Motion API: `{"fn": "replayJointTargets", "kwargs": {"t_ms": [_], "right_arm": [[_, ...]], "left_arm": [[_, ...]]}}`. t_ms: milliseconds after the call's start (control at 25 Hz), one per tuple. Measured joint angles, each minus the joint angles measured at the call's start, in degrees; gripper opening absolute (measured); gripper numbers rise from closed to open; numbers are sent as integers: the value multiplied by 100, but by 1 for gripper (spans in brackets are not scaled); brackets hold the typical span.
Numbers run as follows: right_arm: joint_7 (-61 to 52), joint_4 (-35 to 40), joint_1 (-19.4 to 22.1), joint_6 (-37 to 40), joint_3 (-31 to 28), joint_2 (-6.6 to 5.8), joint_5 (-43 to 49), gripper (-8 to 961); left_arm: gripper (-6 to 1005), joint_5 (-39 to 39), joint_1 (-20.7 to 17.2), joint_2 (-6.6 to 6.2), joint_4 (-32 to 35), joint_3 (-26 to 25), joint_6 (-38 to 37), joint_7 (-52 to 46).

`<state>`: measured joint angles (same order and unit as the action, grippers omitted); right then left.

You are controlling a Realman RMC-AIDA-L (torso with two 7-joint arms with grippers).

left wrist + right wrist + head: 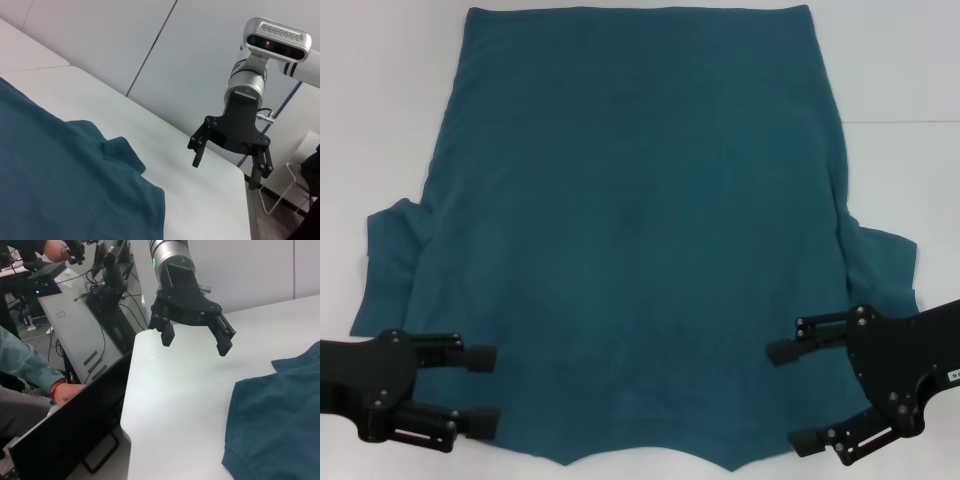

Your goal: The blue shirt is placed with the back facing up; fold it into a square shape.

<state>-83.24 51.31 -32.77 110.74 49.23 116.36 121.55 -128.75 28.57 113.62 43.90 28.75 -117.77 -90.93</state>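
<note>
Seeing the blue shirt (630, 240) flat across my table (380, 100), left claw (480, 390) and right claw (790, 395) both open at its near edge.

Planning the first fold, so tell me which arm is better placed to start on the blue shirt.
Neither clearly. The left gripper and right gripper both hover open above the blue shirt, near the collar end, one toward each sleeve. The right sits slightly farther in over the cloth, so right by a slim margin.
</note>
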Motion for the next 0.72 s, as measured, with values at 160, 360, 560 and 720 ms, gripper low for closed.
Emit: {"fn": "replayJointTargets", "kwargs": {"t_ms": [160,360,560,720], "right_arm": [[39,1,-8,-1,-15,0,0,941],[72,2,-20,-24,-19,8,0,941],[72,2,-26,-33,-20,10,0,941],[72,2,-15,-44,-27,9,0,941]], "left_arm": [[935,4,4,-7,12,-1,1,-3],[935,-15,27,-7,18,-2,13,-16],[934,-30,34,-7,24,-2,24,-35],[934,-33,35,-7,25,-3,53,-59]]}}
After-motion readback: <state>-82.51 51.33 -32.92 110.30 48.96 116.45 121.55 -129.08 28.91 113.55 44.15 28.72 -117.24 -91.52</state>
